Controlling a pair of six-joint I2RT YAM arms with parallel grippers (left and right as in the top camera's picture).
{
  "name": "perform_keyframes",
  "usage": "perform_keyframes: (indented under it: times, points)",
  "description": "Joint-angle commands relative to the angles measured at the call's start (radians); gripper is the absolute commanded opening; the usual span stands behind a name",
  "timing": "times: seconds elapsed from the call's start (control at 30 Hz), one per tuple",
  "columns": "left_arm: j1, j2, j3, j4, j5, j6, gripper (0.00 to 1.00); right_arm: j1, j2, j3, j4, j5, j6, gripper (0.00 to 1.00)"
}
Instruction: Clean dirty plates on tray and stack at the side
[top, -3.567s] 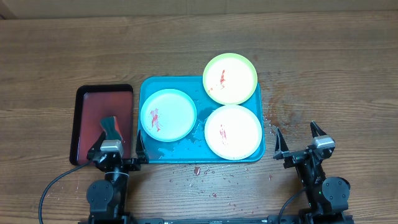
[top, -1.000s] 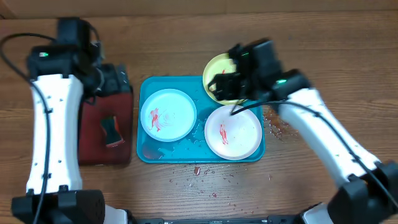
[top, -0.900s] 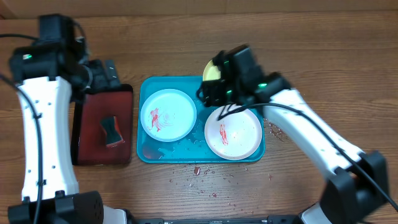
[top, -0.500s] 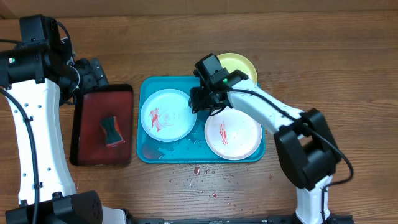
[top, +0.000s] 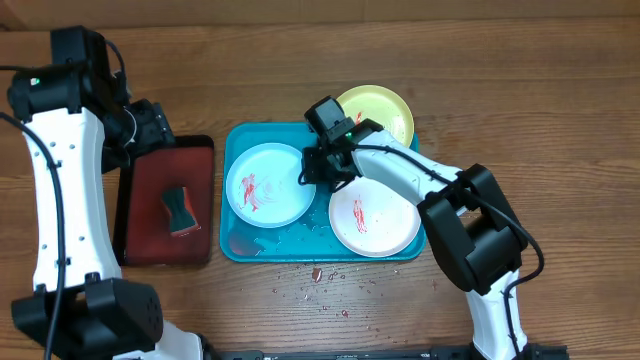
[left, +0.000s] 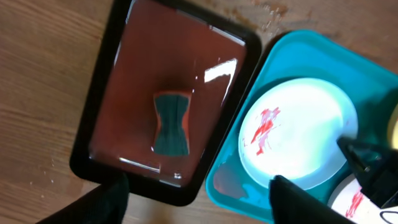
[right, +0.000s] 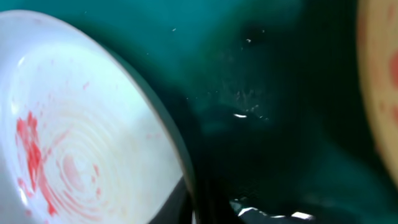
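The light blue plate (top: 268, 183) with red smears lies in the left half of the turquoise tray (top: 235, 240). My right gripper (top: 312, 172) is shut on its right rim; in the right wrist view the plate (right: 74, 137) edge runs down into the gripper (right: 193, 211). The cream plate (top: 375, 215), also smeared, lies at the tray's front right. Resting on the tray's far right corner is the lime green plate (top: 378, 112). My left gripper (top: 155, 122) hovers open and empty by the dark red tray's far edge, its fingers (left: 106, 202) wide apart above the table.
A black-rimmed dark red tray (top: 165, 200) stands left of the turquoise one, holding a green-and-orange sponge (top: 180, 208) in a film of water. Puddles lie on the turquoise tray floor (left: 230, 180). Red specks dot the wood (top: 320, 275) in front of the tray.
My right gripper slid left and down onto the light blue plate's rim and shut there. My left arm shifted forward to the dark red tray's far edge, its jaws a little narrower.
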Motion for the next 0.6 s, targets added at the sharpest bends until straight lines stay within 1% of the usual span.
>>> perform_keyframes:
  times: [0.0, 0.13, 0.27, 0.43, 0.53, 0.57]
  points:
    - [-0.001, 0.040, -0.029, -0.016, -0.018, -0.008, 0.69, 0.010, 0.045, 0.013, -0.014, 0.033, 0.072, 0.04]
    - [-0.001, 0.074, -0.081, -0.018, -0.045, -0.034, 0.68, 0.009, 0.054, 0.013, -0.021, 0.034, 0.072, 0.04]
    - [0.000, 0.080, -0.180, 0.029, -0.044, -0.036, 0.67, 0.009, 0.054, 0.013, -0.021, 0.034, 0.072, 0.04]
    - [-0.002, 0.080, -0.309, 0.125, -0.040, 0.043, 0.67, 0.008, 0.054, 0.013, -0.022, 0.037, 0.070, 0.04]
    - [-0.002, 0.080, -0.385, 0.196, -0.040, 0.071, 0.66, 0.008, 0.054, 0.013, -0.021, 0.037, 0.068, 0.04]
    - [-0.002, 0.080, -0.414, 0.230, -0.041, 0.074, 0.64, 0.008, 0.054, 0.013, -0.021, 0.037, 0.068, 0.04]
